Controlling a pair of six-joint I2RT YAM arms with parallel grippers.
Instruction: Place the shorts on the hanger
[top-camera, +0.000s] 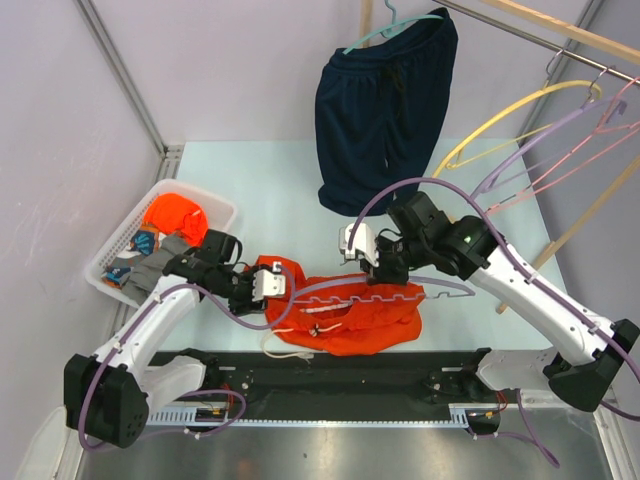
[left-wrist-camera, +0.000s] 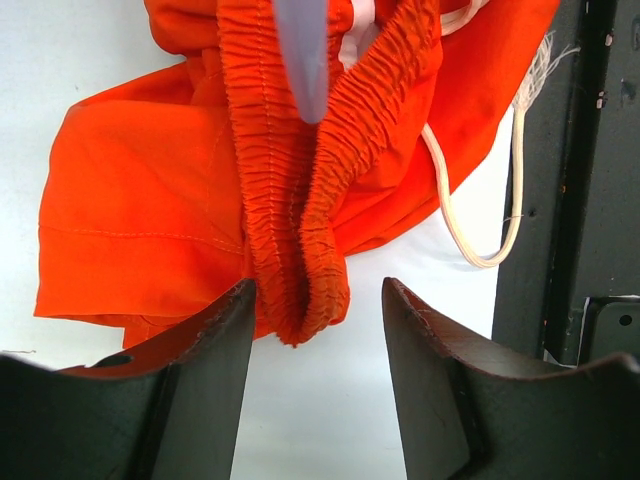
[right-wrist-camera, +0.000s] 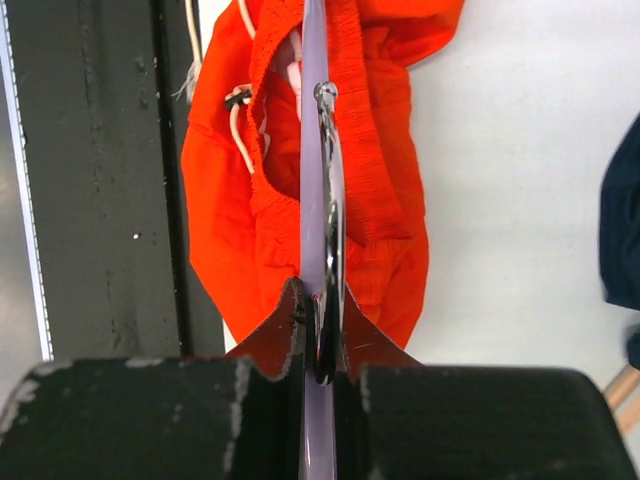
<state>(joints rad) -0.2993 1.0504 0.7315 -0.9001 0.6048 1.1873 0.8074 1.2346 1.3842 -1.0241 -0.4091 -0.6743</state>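
Observation:
The orange shorts (top-camera: 360, 325) lie crumpled on the table near its front edge. The lavender hanger (top-camera: 440, 290) is held above them, one arm over the gathered waistband (left-wrist-camera: 320, 180). My right gripper (right-wrist-camera: 322, 300) is shut on the hanger (right-wrist-camera: 312, 150) at its middle, directly above the shorts (right-wrist-camera: 380, 180). My left gripper (left-wrist-camera: 315, 300) is open at the shorts' left end. The folded end of the waistband hangs just past its fingertips (left-wrist-camera: 240, 305), close to the left one. The hanger's tip (left-wrist-camera: 300, 50) shows above the waistband. A white drawstring (left-wrist-camera: 470, 230) trails at the front left.
Navy shorts (top-camera: 385, 110) hang on a teal hanger from the rail at the back. Yellow (top-camera: 520, 115) and pink hangers (top-camera: 600, 130) hang to the right. A white basket (top-camera: 215, 205) with clothes stands at the left. A black strip (top-camera: 350, 375) runs along the front edge.

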